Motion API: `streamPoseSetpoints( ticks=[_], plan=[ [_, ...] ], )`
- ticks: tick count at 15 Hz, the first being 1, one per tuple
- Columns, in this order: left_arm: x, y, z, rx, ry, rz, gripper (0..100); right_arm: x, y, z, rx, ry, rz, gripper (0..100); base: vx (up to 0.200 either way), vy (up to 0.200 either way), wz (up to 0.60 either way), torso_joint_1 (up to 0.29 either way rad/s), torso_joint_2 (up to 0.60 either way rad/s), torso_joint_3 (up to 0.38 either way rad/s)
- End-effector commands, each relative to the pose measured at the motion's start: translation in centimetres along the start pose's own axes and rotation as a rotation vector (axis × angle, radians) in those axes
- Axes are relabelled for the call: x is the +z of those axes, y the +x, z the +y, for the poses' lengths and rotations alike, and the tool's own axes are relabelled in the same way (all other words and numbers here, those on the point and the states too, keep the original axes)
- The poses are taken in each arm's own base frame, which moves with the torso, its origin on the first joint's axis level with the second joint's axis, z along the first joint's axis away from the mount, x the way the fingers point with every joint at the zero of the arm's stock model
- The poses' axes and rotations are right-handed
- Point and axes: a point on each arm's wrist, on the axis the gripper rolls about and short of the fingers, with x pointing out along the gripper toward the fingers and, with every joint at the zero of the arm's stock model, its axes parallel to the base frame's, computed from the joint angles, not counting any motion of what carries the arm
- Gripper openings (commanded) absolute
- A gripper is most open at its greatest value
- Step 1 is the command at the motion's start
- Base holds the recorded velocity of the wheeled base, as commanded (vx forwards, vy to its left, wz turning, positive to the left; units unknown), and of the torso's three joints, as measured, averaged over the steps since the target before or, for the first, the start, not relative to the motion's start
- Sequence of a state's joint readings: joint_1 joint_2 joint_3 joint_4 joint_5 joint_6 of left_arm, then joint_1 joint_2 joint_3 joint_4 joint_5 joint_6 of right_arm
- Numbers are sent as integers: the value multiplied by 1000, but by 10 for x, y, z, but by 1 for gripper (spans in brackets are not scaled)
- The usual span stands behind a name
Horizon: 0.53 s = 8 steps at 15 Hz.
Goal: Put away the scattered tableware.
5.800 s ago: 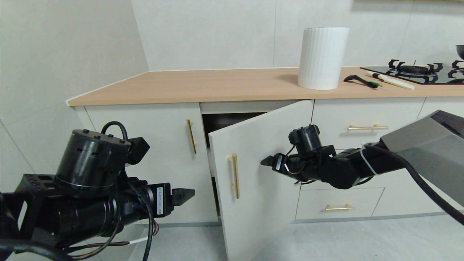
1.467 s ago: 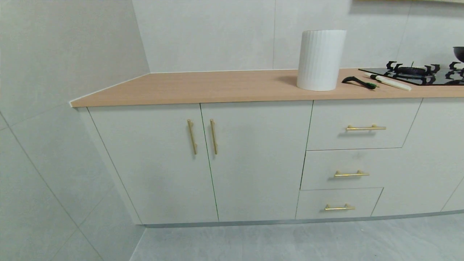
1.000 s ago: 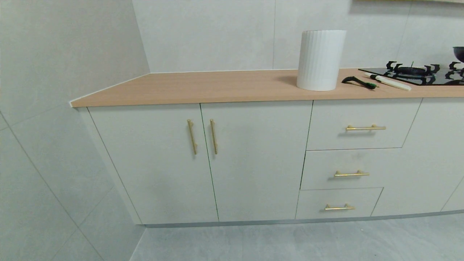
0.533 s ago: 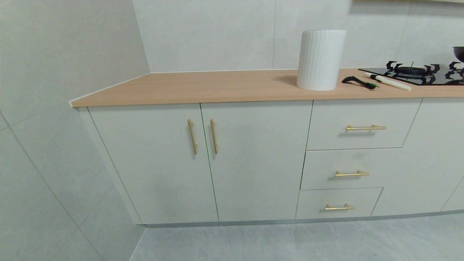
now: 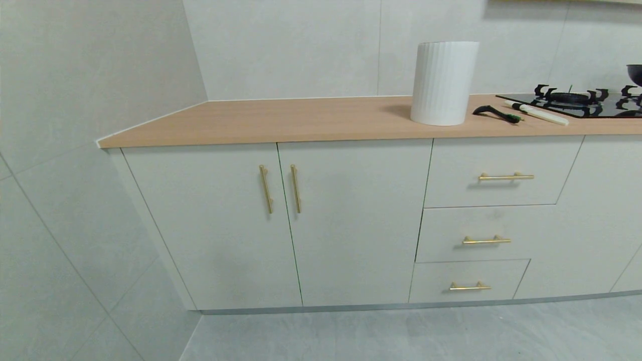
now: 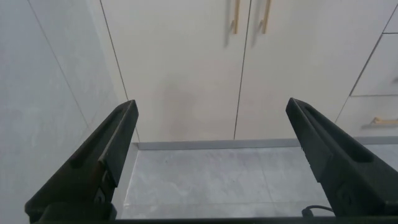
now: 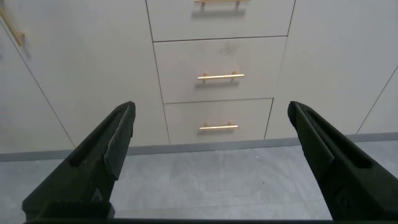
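Note:
On the wooden counter [image 5: 281,120], a black utensil with a green tip [image 5: 494,113] and a long white utensil [image 5: 539,113] lie loose between a tall white ribbed container [image 5: 443,82] and the hob [image 5: 577,103]. My left gripper [image 6: 211,109] is open and empty, low before the closed double cabinet doors [image 6: 242,68]. My right gripper [image 7: 211,109] is open and empty too, facing the stack of closed drawers [image 7: 221,78] near the floor.
Both cabinet doors [image 5: 351,220] with their gold handles [image 5: 296,189] are closed, as are the three drawers [image 5: 494,175]. A tiled wall [image 5: 75,150] bounds the cabinet's left end. Bare grey floor [image 5: 401,336] lies in front.
The right-hand cabinet door, ajar 5.8 s ago, is now closed, and both arms have drawn back from it. Nothing has moved over the last 1.5 s.

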State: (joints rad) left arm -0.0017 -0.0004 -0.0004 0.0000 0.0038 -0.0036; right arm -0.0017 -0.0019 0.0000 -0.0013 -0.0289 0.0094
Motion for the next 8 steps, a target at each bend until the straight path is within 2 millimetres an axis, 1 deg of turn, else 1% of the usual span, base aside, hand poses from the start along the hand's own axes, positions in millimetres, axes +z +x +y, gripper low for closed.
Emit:
streamPoseSetpoints(
  ticks=[1,7,8],
  plan=[
    [0,0,0,1,-1,1,100,0,0,0,0,0,5,100,0,0,0,0,0,0],
    [0,0,0,1,-1,1,100,0,0,0,0,0,5,100,0,0,0,0,0,0],
    [0,0,0,1,-1,1,100,0,0,0,0,0,5,100,0,-200,0,2,-2,-2]
  ],
)
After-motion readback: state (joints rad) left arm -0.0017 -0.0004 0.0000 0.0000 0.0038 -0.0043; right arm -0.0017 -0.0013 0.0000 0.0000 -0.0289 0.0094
